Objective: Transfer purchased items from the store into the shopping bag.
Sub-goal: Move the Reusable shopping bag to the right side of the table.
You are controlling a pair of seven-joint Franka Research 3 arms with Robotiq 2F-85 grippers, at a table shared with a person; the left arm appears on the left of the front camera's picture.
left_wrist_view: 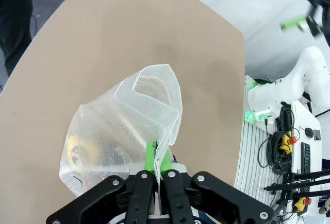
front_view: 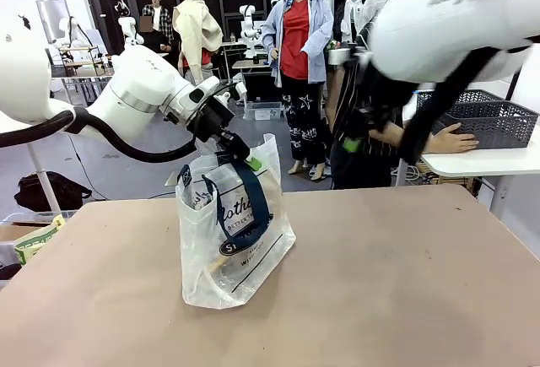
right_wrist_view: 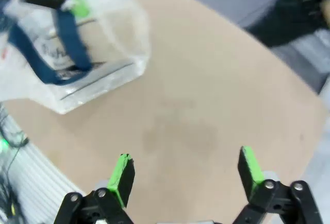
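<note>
The clear shopping bag point(front_view: 236, 232) with navy handles stands left of centre on the tan table point(front_view: 380, 283). My left gripper point(front_view: 245, 158) is shut on the bag's upper rim and holds it up; from above, its green pads point(left_wrist_view: 151, 157) pinch the plastic of the bag point(left_wrist_view: 118, 126). A small yellowish pack point(left_wrist_view: 75, 152) lies inside the bag. My right gripper point(right_wrist_view: 185, 170) is open and empty, hanging high over bare table right of the bag point(right_wrist_view: 77, 44). The dark grey lattice basket point(front_view: 485, 118) sits on a white side table at the far right, a person's hand point(front_view: 451, 139) resting against it.
The person in dark striped clothes point(front_view: 363, 156) stands at the far edge, beside the white side table point(front_view: 481, 163). My right arm point(front_view: 456, 21) looms large at top right. A box with green print point(front_view: 34, 240) sits off the table's left edge.
</note>
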